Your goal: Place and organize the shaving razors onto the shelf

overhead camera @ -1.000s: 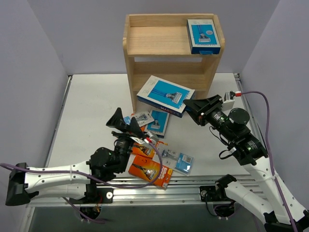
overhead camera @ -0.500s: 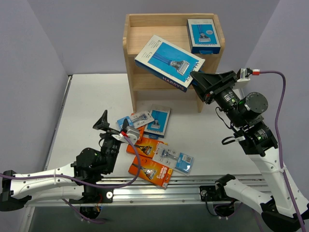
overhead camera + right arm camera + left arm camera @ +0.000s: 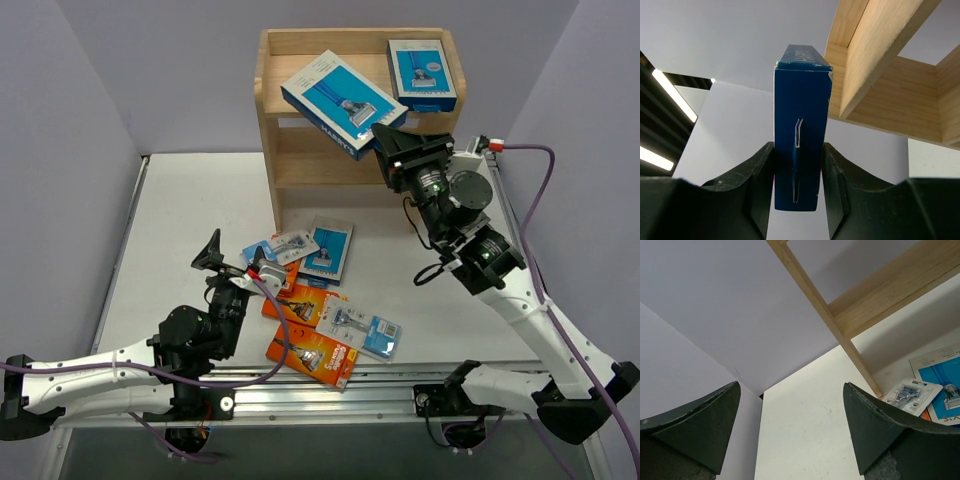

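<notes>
**Shelf** [image 3: 330,41]: light wood, two tiers, at the far end of the surface [image 3: 180,230].

**Small box** [image 3: 421,72]: blue and white, lying flat in the right corner of the top tier.

**Big box** [image 3: 343,103]: blue and white, raised and tilted over the top tier, left of the small box. Whether it touches the rail cannot be told. The right wrist view shows it edge-on [image 3: 802,125], just beside the shelf frame.

**Right pincer** [image 3: 385,140]: clenched on the near right corner of the big box, with one finger on each broad face.

**Left pincer** [image 3: 235,262]: released, jaws wide apart and holding nothing, above the surface near the loose packs.

**Loose packs on the surface, in front of the shelf:**
- Blister card [image 3: 290,243], silver razor, nearest the left pincer. It also shows in the left wrist view [image 3: 912,392].
- Blue pack [image 3: 327,248], touching the blister card on its right.
- Orange pack [image 3: 305,307], nearer the arms.
- Second orange pack [image 3: 313,357], closest to the near edge.
- Clear card [image 3: 367,331], blue label, overlapping the first orange pack's right end.
</notes>
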Robot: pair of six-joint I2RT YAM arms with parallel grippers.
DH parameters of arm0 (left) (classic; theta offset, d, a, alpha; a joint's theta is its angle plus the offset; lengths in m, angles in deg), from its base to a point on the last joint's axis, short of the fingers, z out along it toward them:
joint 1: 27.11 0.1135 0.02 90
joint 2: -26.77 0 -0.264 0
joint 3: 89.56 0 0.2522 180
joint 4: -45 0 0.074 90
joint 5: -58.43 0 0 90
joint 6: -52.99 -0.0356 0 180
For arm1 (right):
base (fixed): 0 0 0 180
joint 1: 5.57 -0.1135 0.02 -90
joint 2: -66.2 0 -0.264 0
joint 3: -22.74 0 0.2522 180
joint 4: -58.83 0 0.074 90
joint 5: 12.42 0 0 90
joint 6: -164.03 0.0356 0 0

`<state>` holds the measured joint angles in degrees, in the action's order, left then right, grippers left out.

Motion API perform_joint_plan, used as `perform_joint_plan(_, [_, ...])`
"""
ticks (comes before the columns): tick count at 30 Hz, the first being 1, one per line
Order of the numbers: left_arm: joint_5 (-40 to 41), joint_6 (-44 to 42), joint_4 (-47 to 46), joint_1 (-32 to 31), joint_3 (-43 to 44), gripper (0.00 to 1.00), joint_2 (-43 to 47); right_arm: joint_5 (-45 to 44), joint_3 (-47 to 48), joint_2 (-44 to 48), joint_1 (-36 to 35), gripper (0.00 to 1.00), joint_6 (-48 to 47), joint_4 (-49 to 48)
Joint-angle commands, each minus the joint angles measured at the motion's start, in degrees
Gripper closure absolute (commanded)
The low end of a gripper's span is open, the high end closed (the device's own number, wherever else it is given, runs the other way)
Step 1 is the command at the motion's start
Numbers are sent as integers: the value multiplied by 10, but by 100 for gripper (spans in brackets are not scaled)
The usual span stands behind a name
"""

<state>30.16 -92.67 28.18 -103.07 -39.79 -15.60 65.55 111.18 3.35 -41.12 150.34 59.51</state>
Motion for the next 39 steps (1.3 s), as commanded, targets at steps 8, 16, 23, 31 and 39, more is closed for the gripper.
perform_joint_plan(8, [1, 29, -16, 4, -3, 7, 4, -330, 76, -90, -150, 100, -141, -210])
perform_joint_plan(16, [-6, 42, -8, 2, -8, 7, 19, -487, 97, -148, -193, 100, -213, -302])
perform_joint_plan(23, [-9, 49, -1, 1, -7, 7, 15, -551, 137, -201, -203, 100, -241, -325])
perform_joint_plan(31, [-11, 50, 2, -2, -8, 7, 11, -609, 190, -267, -208, 100, -239, -335])
perform_joint_plan(39, [-11, 50, 3, -3, -10, 7, 18, -657, 239, -317, -200, 100, -256, -336])
